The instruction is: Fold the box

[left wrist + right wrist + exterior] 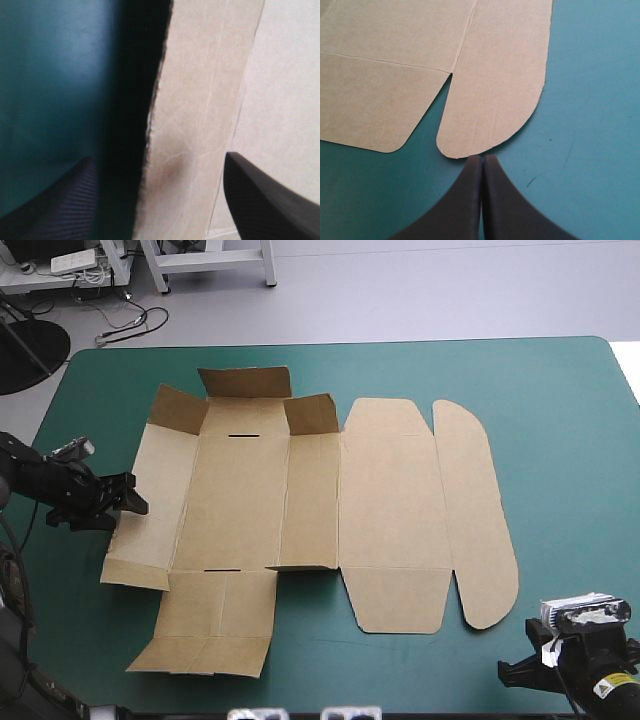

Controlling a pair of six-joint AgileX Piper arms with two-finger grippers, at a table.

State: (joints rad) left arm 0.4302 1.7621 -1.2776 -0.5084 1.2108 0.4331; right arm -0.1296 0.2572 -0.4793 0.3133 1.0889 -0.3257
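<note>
Lying opened out on the teal-green worktop (pixel 560 420), left of its middle, the box (pixel 300 500) is entered as one cut sheet of brown board, mostly flat, with three short far flaps (pixel 245 385) raised.

Handling, as judged: light, stiff across the panels, hinged at the scored creases, smooth-faced and liable to slide when pushed. The edges can be crushed or torn by a hard pinch.

Left claw (pixel 159 157): released, fingers apart, with the lifted edge of the left side panel (pixel 155 500) set between them and a shadow beneath it.

Right claw (pixel 482 160): clenched, empty, tips just beside the near end of the rounded lid flap (pixel 505 100); contact cannot be told.

Hold recommended: panel edges near a crease, never mid-panel, where nothing is offered to the fingers.
</note>
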